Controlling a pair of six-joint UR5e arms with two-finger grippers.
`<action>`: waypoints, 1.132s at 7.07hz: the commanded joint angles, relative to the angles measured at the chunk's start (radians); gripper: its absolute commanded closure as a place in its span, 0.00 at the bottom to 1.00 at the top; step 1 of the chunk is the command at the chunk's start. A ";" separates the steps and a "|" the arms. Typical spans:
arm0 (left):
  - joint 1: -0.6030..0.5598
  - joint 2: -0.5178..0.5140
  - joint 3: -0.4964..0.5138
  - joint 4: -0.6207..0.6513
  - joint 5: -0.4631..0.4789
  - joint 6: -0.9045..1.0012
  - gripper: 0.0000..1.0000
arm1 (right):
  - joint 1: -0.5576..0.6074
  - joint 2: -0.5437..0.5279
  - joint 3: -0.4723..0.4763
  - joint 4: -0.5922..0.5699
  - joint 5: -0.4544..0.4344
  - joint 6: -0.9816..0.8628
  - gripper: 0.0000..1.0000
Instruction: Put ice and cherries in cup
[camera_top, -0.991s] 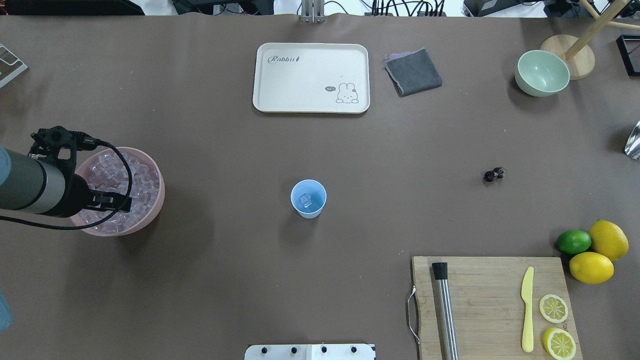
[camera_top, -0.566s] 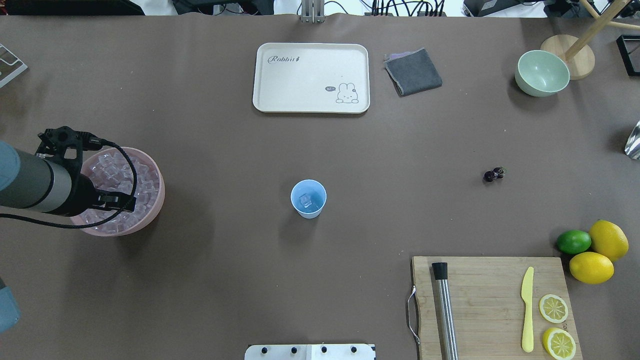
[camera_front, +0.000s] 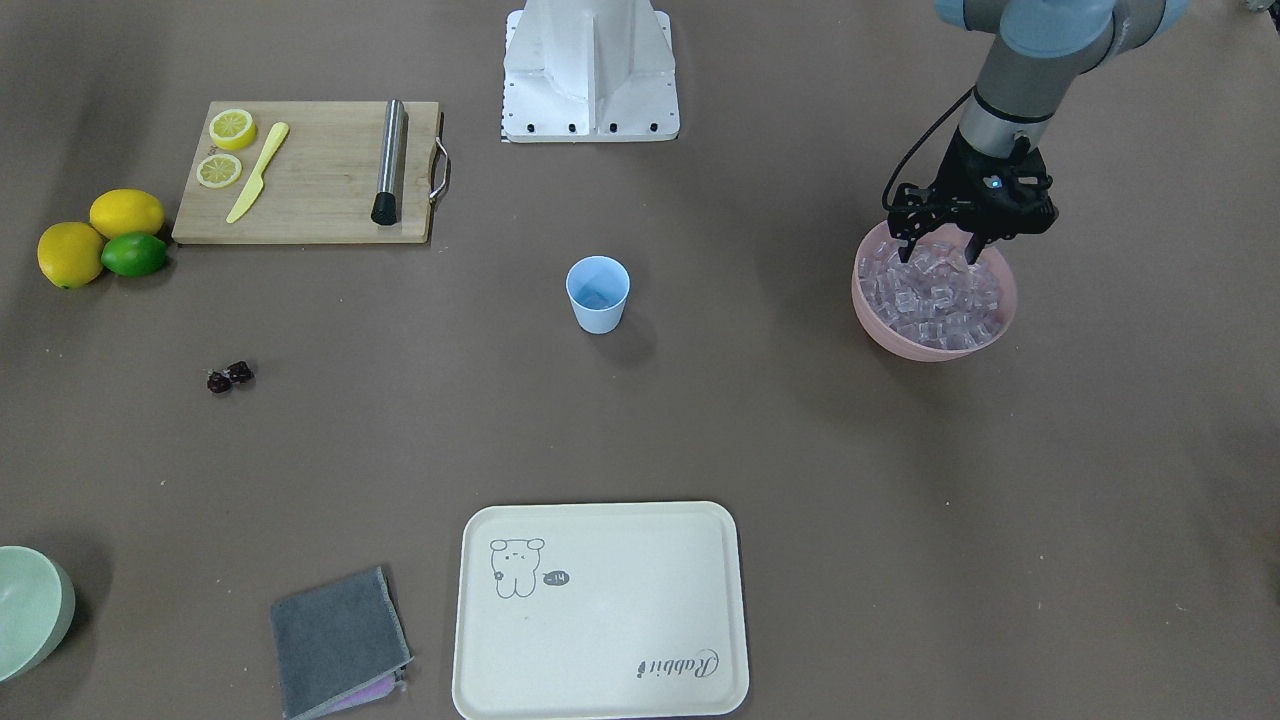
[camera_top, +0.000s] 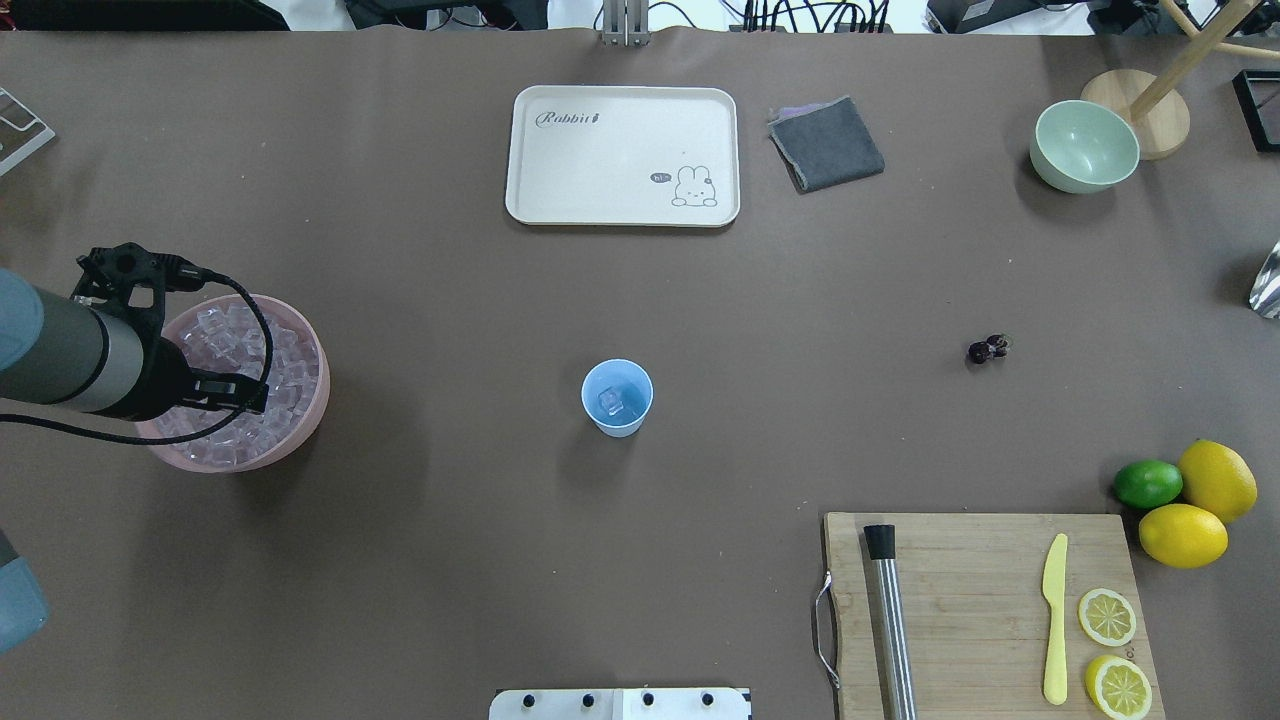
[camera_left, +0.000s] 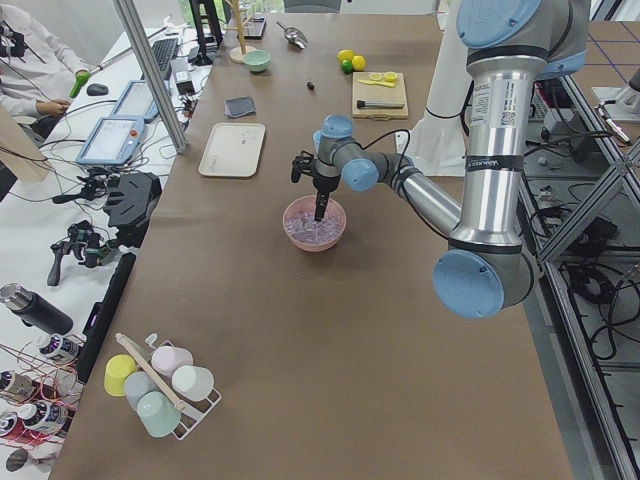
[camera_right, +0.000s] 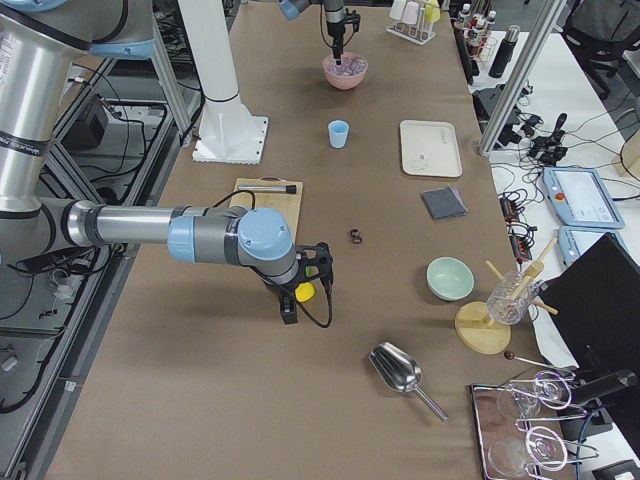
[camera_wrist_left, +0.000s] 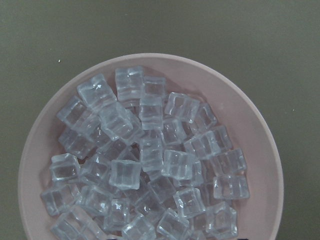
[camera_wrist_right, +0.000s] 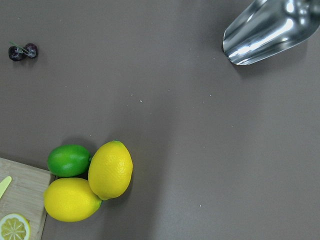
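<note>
Brown table (camera_top: 450, 560). Cream tray (camera_top: 600, 160) at the far edge, opposite the robot; script on it reads "Rabbit", plus a line-drawn bunny with a small dark speech bubble, which looks like "hi" but is too small to be sure. Pink bowl (camera_top: 318, 400) on the robot's left side, heaped with the ice (camera_wrist_left: 150, 155): clear, colourless, glossy cubes with rounded edges, many alike, filling the bowl nearly to the rim. Left gripper (camera_front: 938, 258) points straight down over the bowl's robot-side half, fingers spread apart and tips still above the pile; nothing is seen clamped between them. Right gripper (camera_right: 288, 312) hangs low over the table near the lemons; it shows only in the side view, so I cannot tell how its fingers stand. Cup (camera_front: 598, 315), light blue, handleless, tapered, stands upright mid-table, well apart from the bowl, with at least one clear cube (camera_top: 611, 402) on its bottom. Cherries (camera_top: 987, 349), a dark red, almost black joined pair, lie on bare table on the robot's right, well apart from the cup.
</note>
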 joint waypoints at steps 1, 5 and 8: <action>-0.054 -0.086 0.120 -0.009 -0.053 0.029 0.17 | 0.000 -0.006 0.000 0.000 0.040 -0.002 0.00; -0.120 -0.080 0.197 -0.079 -0.234 -0.065 0.15 | 0.000 -0.018 -0.002 0.002 0.050 -0.002 0.00; -0.120 -0.089 0.218 -0.076 -0.236 -0.095 0.16 | 0.000 -0.018 0.000 0.002 0.051 -0.002 0.00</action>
